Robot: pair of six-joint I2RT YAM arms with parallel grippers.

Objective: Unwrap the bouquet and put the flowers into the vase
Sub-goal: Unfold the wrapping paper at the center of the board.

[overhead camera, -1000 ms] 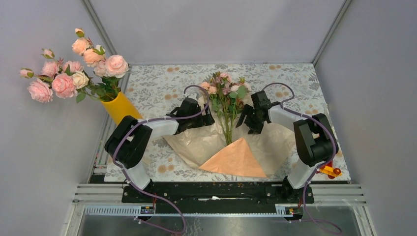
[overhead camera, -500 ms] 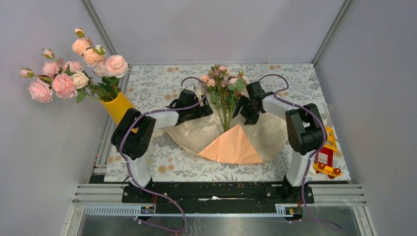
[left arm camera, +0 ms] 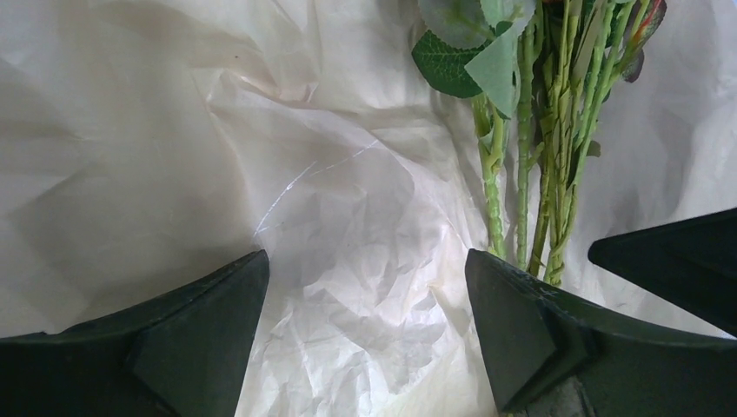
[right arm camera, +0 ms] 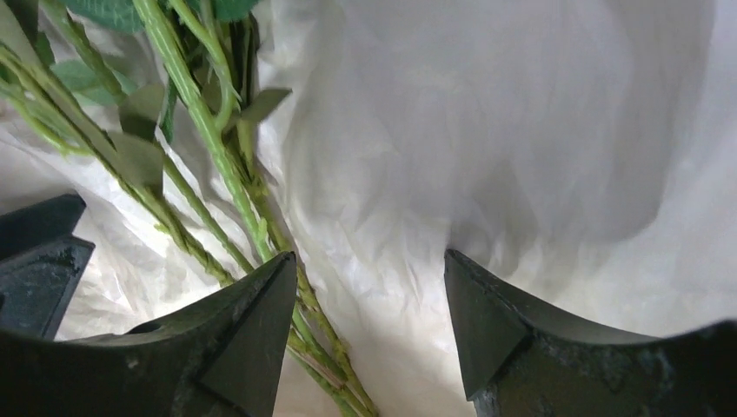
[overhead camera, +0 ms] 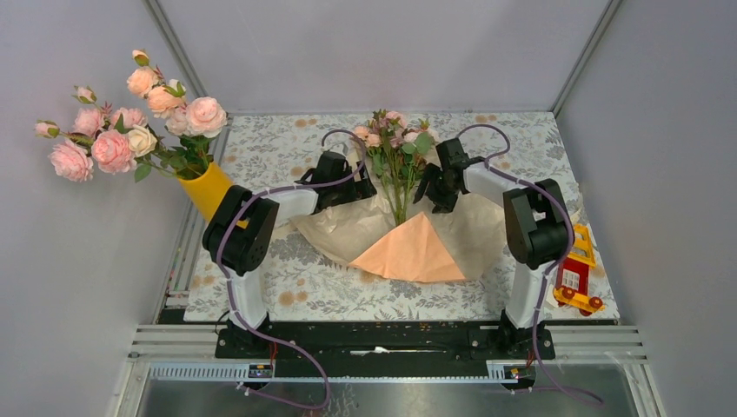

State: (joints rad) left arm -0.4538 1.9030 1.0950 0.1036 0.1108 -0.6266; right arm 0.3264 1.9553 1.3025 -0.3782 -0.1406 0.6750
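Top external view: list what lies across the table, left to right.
Smooth yellow-orange tapered vase → left black two-finger gripper → small pink artificial roses on thin green stems → right black two-finger gripper → red and yellow plastic toy.

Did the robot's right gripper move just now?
Yes. The right gripper slid forward, closer to the far edge of the table, and a little to the left.

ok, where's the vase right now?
Top view: the vase stands at the table's left edge, beside the left arm's elbow, holding the big pink roses. It is well left of the flowers lying on the paper.
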